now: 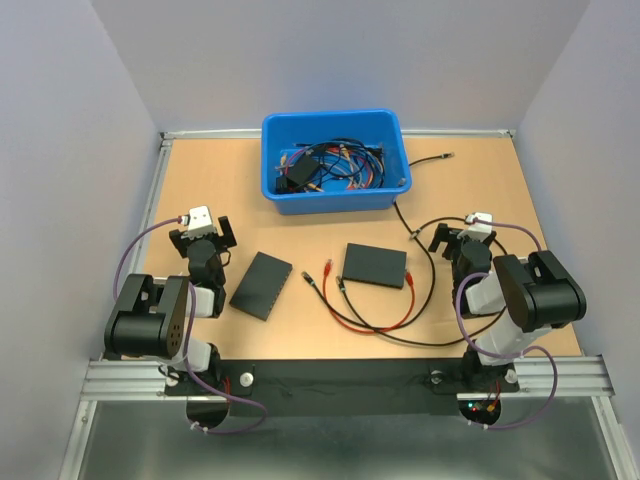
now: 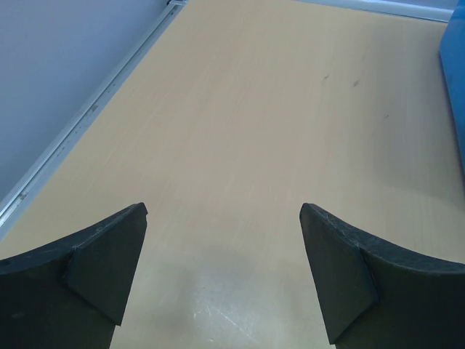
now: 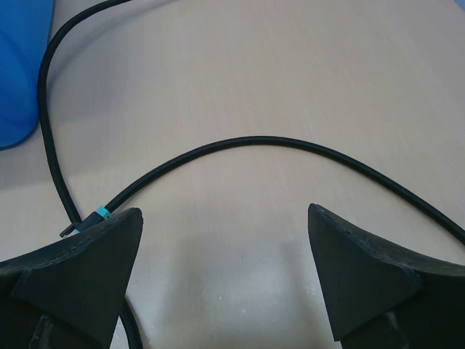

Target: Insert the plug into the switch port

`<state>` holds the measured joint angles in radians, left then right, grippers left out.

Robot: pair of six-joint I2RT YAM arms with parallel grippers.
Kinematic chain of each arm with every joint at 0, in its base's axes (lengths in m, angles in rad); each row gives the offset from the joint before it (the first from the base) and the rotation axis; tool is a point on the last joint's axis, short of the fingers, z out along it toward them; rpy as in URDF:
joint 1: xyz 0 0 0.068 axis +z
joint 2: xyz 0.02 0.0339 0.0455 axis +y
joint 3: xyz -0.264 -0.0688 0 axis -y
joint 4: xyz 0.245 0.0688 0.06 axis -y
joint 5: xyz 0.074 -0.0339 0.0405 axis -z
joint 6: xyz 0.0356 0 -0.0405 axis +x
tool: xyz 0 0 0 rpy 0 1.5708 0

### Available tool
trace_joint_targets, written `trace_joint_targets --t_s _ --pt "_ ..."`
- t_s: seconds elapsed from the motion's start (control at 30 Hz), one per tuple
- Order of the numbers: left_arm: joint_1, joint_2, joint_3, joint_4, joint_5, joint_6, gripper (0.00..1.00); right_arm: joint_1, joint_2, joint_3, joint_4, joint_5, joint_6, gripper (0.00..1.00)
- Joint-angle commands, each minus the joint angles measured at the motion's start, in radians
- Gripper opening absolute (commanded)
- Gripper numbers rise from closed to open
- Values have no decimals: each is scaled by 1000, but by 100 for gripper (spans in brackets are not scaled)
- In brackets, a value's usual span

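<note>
Tan tabletop (image 1: 200, 190) — red-booted plug (image 1: 328, 264) lies loose at 9 o'clock of switch (image 1: 375, 265), near it; left claw (image 2: 224, 212) spread wide, empty; right claw (image 3: 225, 214) spread wide above black cable (image 3: 247, 142).

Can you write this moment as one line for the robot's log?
left pincer: open, empty | right pincer: open, above black cable | plug: on table, not held

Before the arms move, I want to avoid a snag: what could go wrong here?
The plug lies close beside a black plug, so a wrong grab is possible. The black cable curves right ahead of the open right gripper and lies along the red cable; lifting may drag both.
</note>
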<state>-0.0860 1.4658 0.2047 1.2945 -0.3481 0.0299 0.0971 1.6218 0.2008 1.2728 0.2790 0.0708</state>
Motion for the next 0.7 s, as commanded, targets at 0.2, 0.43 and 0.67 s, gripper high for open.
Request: trace_joint_targets --t_s 0.2,0.43,0.67 --pt "-6 -4 27 275 -3 13 99 -8 -10 2 111 -1 -5 100" --pt "-4 -5 27 276 -3 13 99 -10 -3 8 111 38 12 100" --pt "-4 -5 27 276 -3 15 99 -8 -31 0 100 94 29 100"
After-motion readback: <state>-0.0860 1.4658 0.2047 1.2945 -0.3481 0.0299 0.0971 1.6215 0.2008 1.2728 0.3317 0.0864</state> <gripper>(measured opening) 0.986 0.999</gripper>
